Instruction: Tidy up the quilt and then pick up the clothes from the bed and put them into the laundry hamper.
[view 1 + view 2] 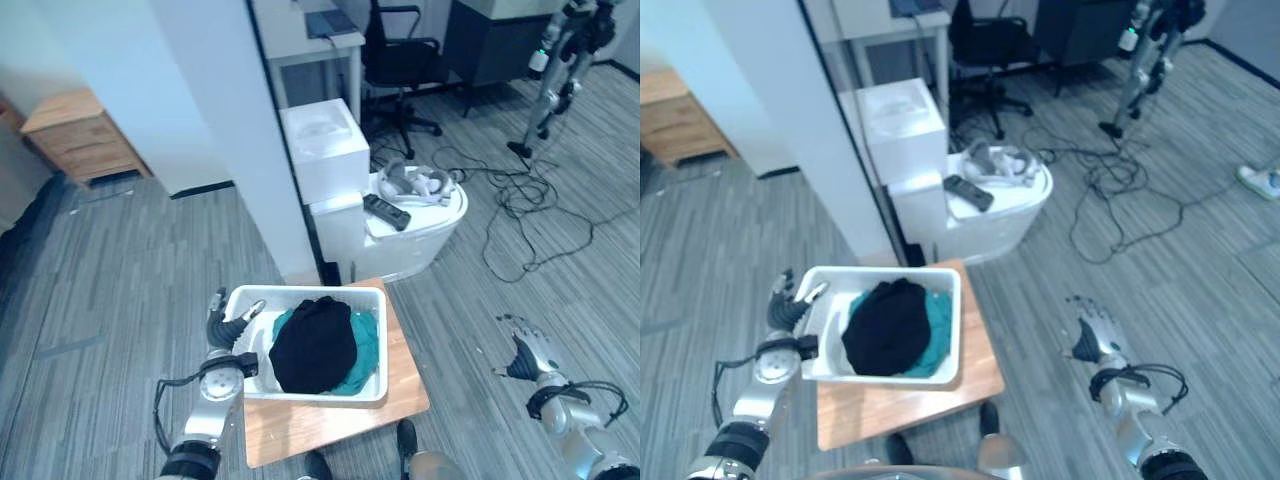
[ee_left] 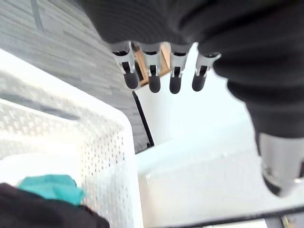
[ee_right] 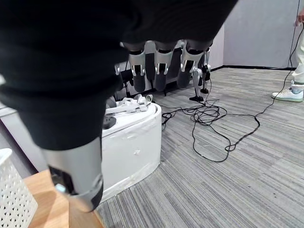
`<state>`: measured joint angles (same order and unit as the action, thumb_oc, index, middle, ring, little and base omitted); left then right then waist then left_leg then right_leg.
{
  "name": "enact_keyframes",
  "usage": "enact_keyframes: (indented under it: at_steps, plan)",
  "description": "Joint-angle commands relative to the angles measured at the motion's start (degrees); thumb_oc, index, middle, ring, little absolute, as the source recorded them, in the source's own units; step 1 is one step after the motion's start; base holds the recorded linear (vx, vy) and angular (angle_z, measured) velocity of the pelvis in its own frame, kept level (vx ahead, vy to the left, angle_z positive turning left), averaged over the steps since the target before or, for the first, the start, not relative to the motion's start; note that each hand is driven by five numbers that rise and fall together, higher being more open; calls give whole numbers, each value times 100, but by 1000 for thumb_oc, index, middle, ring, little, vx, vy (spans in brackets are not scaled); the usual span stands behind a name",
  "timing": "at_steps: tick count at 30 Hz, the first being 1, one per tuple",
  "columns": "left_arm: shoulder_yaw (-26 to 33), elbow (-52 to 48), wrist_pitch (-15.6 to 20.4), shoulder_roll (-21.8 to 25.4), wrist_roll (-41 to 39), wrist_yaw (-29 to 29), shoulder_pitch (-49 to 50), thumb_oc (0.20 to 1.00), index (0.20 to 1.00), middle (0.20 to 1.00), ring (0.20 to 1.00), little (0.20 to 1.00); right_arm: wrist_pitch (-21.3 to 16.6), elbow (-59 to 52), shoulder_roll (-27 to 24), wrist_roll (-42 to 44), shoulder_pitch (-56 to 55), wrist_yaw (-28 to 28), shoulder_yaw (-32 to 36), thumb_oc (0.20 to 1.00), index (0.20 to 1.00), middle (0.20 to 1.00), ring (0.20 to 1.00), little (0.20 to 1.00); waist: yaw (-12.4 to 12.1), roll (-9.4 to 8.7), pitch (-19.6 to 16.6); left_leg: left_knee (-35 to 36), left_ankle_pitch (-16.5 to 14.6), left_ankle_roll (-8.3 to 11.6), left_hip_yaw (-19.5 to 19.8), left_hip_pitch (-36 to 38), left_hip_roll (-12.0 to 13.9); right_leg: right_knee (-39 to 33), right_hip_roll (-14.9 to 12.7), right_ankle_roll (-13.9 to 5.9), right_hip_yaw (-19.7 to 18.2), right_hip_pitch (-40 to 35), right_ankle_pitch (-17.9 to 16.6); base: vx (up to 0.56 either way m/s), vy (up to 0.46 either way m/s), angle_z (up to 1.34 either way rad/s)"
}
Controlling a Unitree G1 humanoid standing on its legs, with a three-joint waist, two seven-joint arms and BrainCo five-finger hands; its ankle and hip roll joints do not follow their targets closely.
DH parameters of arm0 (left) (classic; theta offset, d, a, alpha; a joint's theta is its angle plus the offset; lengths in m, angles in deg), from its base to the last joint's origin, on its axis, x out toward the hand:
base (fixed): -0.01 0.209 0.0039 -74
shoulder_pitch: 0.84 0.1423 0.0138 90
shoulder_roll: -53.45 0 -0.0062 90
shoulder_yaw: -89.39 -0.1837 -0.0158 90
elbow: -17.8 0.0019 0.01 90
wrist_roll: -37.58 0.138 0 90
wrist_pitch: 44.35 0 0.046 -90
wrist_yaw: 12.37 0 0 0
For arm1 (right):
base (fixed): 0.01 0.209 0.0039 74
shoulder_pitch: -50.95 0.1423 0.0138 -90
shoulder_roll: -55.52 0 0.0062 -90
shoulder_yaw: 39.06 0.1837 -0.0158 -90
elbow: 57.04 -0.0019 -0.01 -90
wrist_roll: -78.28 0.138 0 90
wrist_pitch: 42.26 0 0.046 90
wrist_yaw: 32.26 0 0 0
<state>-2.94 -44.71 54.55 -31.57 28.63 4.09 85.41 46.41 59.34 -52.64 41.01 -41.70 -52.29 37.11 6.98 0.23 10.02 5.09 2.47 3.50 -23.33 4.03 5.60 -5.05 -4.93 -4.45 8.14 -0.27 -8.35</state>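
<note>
Left hand: at the hamper's left rim, fingers extended and relaxed, nothing held. Its wrist view shows the fingers straight in a row above the hamper wall.
Right hand: over the floor to the right of the wooden surface, well apart from the hamper, fingers spread and empty. Its wrist view shows the fingers straight, pointing toward the round white unit.
Laundry hamper: white perforated basket resting on the wooden surface, a small table's top above the grey floor.
Clothes: a black garment lies inside the hamper on top of a teal garment. The left wrist view shows a corner of the teal cloth against the perforated wall.
Round white unit: just beyond the surface, carrying a dark remote-like object and a white headset.
White box: behind the unit, beside a white wall panel.
Far items: wooden cabinet far left; black office chair and loose cables far right.
Person: a white shoe appears in the right wrist view; the right eye view also shows it.
</note>
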Motion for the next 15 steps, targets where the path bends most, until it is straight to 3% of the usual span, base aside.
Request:
enact_keyframes:
  at_steps: [1, 2, 6, 8, 15]
  plan:
    - [359, 384, 338, 260, -726, -99, -95, 1000, 1000, 1000, 1000, 1000, 40, 477, 315, 930, 354, -110, 303, 1000, 1000, 1000, 1000, 1000, -160, -109, -35, -9, -250, 210, 144, 337, 174, 5, -360, -604, 292, -350, 565, 0, 10, 19]
    - [350, 979, 137, 305, -517, -222, 55, 1000, 1000, 1000, 1000, 1000, -11, 740, 509, 1590, 369, -32, 497, 1000, 1000, 1000, 1000, 1000, -200, -103, -74, -9, -238, 209, 179, 339, 180, 5, -357, -596, 322, -370, 559, 5, 16, 18]
    - [254, 2199, -120, 241, -144, -591, 230, 1000, 1000, 1000, 1000, 1000, -117, 1395, 793, 2388, 480, 121, 598, 1000, 1000, 1000, 1000, 1000, -229, -101, -124, -9, -216, 202, 216, 315, 180, 5, -353, -574, 346, -364, 534, -6, 24, 10]
    - [-117, 3051, -307, 173, 929, -549, 327, 1000, 1000, 1000, 1000, 1000, -214, 2155, 1110, 3045, 608, 356, 568, 1000, 1000, 1000, 1000, 1000, -263, -102, -171, -9, -249, 198, 252, 344, 176, 5, -346, -573, 363, -405, 556, 11, 45, 4]
    - [-127, 4209, -533, -312, 905, -626, 515, 1000, 1000, 1000, 1000, 1000, -168, 3549, 1542, 3617, 781, 667, 387, 1000, 1000, 1000, 1000, 1000, -388, -161, -262, -9, -261, 188, 315, 325, 167, 5, -335, -548, 419, -427, 581, 2, 2, 1]
